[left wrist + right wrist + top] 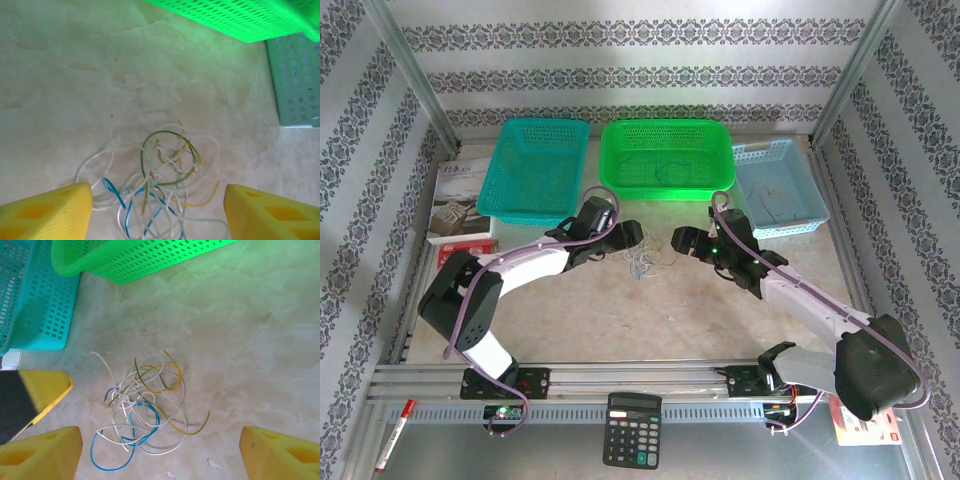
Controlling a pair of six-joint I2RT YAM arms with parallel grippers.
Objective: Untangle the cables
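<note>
The cables [642,262] are a small loose tangle of thin white, blue, yellow and green wires lying on the table in front of the green basket. My left gripper [632,235] hangs just left of the tangle and my right gripper [678,240] just right of it, tips facing each other. In the left wrist view the cables [152,175] lie between the widely spread yellow fingers of my left gripper [157,215], untouched by either finger. In the right wrist view the cables [140,405] sit ahead of my open right gripper [160,455], which holds nothing.
A teal basket [535,170], a green basket [665,158] and a light blue basket [780,188] line the back. A booklet [460,200] lies at the left. A calculator [632,430] and a red marker [395,435] rest below the front rail.
</note>
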